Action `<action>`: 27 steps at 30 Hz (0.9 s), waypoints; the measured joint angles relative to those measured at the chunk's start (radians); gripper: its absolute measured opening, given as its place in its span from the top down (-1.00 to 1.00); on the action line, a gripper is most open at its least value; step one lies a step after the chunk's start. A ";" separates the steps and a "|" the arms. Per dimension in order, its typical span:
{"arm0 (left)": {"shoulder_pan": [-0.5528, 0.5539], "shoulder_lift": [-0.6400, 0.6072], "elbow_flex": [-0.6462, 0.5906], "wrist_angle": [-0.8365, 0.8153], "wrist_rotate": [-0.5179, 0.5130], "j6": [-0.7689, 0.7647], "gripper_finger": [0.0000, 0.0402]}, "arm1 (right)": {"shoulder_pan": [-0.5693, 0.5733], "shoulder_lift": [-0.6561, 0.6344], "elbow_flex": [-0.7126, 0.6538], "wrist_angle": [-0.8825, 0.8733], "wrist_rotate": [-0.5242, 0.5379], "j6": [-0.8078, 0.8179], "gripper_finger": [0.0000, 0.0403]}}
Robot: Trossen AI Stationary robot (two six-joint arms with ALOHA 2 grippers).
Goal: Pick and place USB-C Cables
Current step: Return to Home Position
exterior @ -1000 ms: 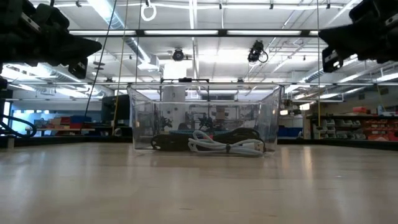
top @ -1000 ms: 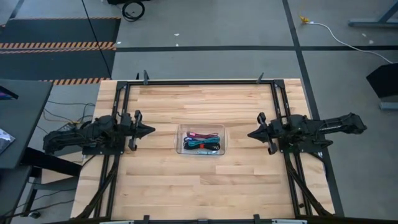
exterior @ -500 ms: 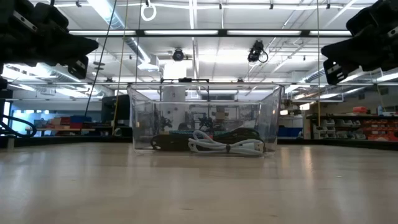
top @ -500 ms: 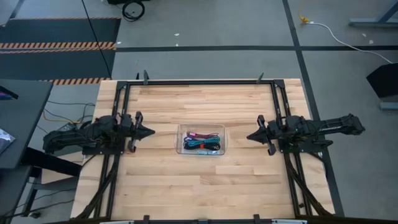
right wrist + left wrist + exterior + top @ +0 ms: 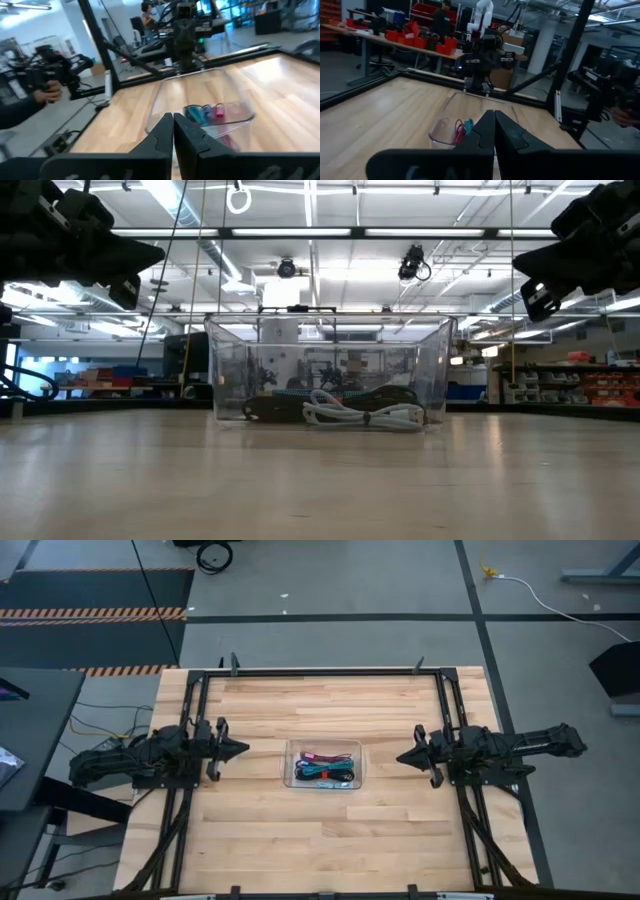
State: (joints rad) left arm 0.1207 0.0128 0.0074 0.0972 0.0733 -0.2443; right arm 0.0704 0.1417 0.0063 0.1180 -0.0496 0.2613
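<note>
Cables in tray, between left claw, right claw.

Fingers together: left hand, right hand

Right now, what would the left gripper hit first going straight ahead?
Probably the right gripper; the left gripper hangs higher than the clear tray of cables, so it would pass over that.
</note>
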 joint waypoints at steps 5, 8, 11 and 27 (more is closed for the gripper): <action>0.000 0.000 0.000 0.001 0.009 0.000 0.98 | 0.000 0.000 0.000 -0.008 -0.100 0.026 0.90; 0.000 0.000 0.000 0.001 0.009 0.000 0.98 | 0.000 0.000 0.000 -0.004 -0.099 -0.005 0.90; 0.000 0.000 0.000 0.001 0.009 0.000 0.98 | 0.000 0.000 0.000 0.012 -0.099 -0.029 0.91; 0.000 0.000 0.000 0.003 0.010 0.000 0.98 | 0.000 0.000 0.000 0.023 -0.099 -0.021 0.91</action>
State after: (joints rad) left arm 0.1207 0.0128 0.0071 0.1004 0.0834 -0.2443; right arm 0.0704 0.1417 0.0063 0.1410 -0.1482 0.2401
